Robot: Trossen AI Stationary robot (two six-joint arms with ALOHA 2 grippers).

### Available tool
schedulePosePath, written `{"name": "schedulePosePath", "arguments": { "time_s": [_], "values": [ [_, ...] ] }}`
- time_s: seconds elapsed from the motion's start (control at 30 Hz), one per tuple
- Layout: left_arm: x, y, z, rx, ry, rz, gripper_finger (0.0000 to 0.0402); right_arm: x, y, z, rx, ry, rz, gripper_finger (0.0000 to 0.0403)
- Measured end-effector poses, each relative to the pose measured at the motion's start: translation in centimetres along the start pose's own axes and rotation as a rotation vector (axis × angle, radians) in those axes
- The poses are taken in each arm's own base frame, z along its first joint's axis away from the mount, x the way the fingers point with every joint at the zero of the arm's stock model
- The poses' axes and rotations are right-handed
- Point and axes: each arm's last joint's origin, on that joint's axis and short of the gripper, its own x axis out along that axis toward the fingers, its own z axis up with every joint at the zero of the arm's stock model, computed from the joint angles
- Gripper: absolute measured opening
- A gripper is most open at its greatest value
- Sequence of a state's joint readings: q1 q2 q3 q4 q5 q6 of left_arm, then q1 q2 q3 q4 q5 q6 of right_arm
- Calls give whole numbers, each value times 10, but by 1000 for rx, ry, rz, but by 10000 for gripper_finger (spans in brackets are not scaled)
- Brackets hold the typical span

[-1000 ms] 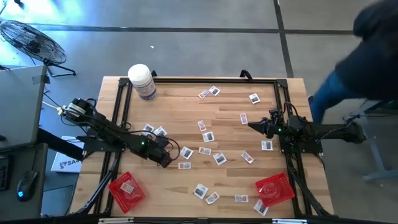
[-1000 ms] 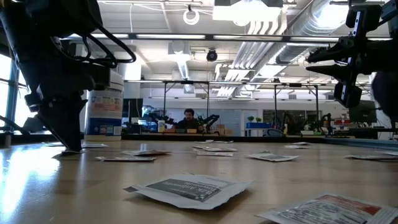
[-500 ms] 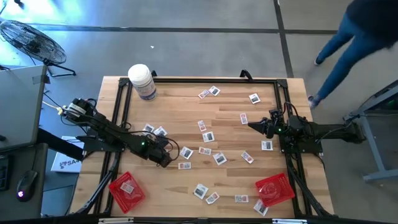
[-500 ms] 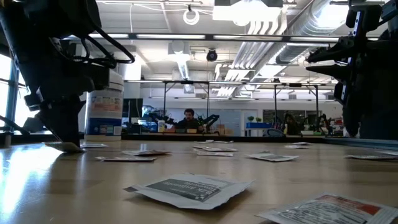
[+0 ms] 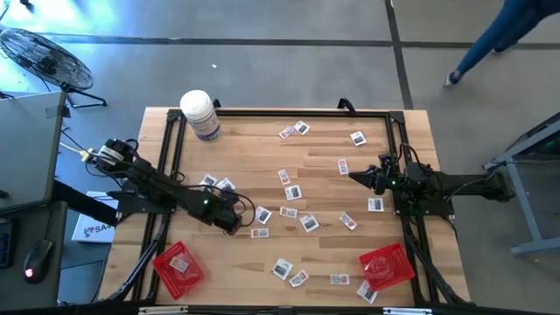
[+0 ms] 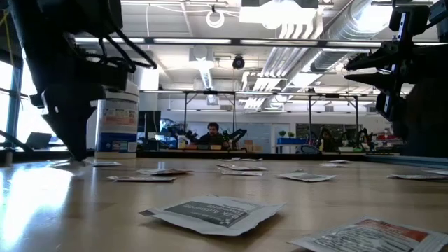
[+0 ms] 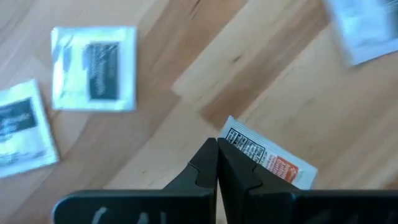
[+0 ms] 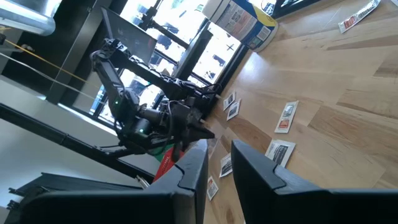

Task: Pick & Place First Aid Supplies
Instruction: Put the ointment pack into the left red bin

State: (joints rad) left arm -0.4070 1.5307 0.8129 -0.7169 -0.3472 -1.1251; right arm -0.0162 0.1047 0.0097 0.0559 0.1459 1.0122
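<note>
Most packets (image 5: 291,192) still litter the surface (image 5: 324,157) (trays (image 5: 178,267) barely filled), left claw (image 7: 217,163) pinched shut on one packet (image 7: 268,160).

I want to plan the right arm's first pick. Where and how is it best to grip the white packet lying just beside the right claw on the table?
Probably by one edge, from straight above. The packet lies flat on the table, clear of its neighbours, so there is no side to pinch; the right claw could straddle a free edge and close there.
</note>
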Motion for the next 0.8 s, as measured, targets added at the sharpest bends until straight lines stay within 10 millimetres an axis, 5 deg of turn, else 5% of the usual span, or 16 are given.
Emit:
{"name": "schedulePosePath", "arguments": {
  "time_s": [0.43, 0.8],
  "values": [
    [-62, -35, -10, 138, 54, -106, 0, 0, 0, 0, 0, 0, 0, 64],
    [-109, -47, -65, 170, 297, -180, 0, 0, 0, 0, 0, -1, 0, 64]
  ]
}}
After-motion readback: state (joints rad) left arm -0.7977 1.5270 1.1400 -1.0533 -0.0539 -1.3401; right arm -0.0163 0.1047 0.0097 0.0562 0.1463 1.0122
